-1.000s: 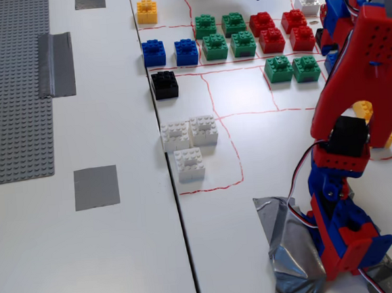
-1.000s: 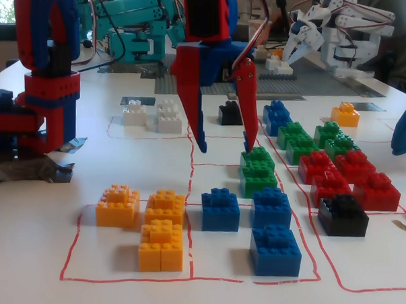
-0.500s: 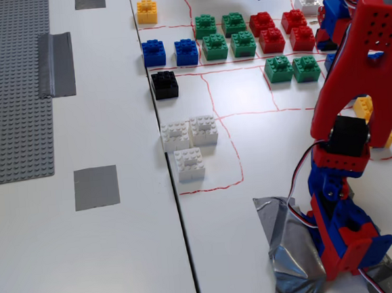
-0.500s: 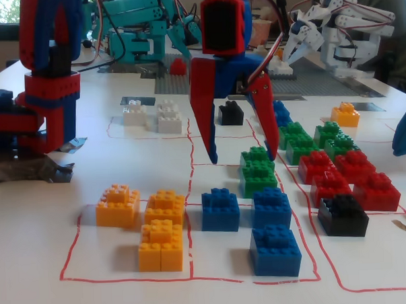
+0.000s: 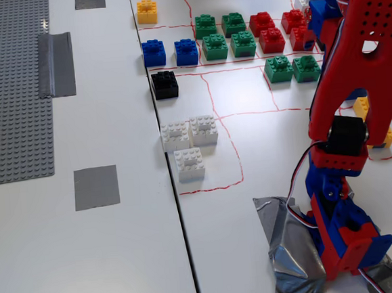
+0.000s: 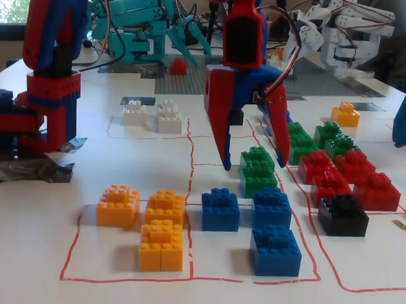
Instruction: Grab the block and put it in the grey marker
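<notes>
1. In a fixed view I see my gripper [image 6: 252,164] pointing down with its jaws spread wide, holding nothing.
2. The green block [image 6: 257,171] stands on the white table [image 6: 93,264] between the two red fingers [image 6: 222,124], not visibly touched by either.
3. The grey marker [image 5: 96,187] lies flat well apart, left of the white bricks [image 5: 189,145].

The red arm's tool [image 6: 253,166] points down, its two fingers spread apart.
</notes>
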